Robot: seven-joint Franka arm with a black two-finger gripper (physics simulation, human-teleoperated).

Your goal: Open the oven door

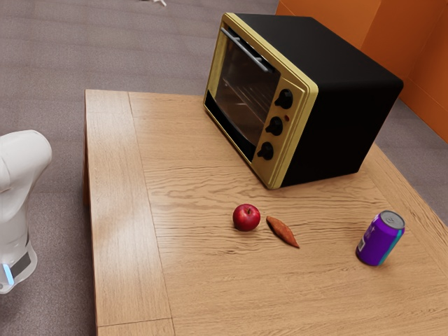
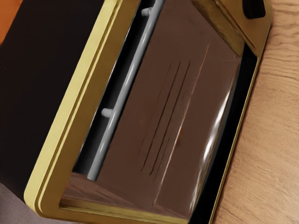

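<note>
The door (image 1: 241,98) of a black-and-gold oven (image 1: 350,84) appears shut at the far side of a table (image 1: 196,280), its gray handle (image 2: 124,93) along the top, three knobs (image 1: 274,126) beside it. Nearer sit an apple (image 1: 246,218), a yam (image 1: 283,232) just beside it and, toward the exterior view's right, a purple can (image 1: 381,239). At the exterior view's left is the arm (image 1: 21,168); how open its gripper is, or what it holds, cannot be told

One table (image 1: 203,287), one oven (image 1: 336,84), one apple (image 1: 246,218), one sweet potato (image 1: 282,232), one can (image 1: 380,239)
</note>
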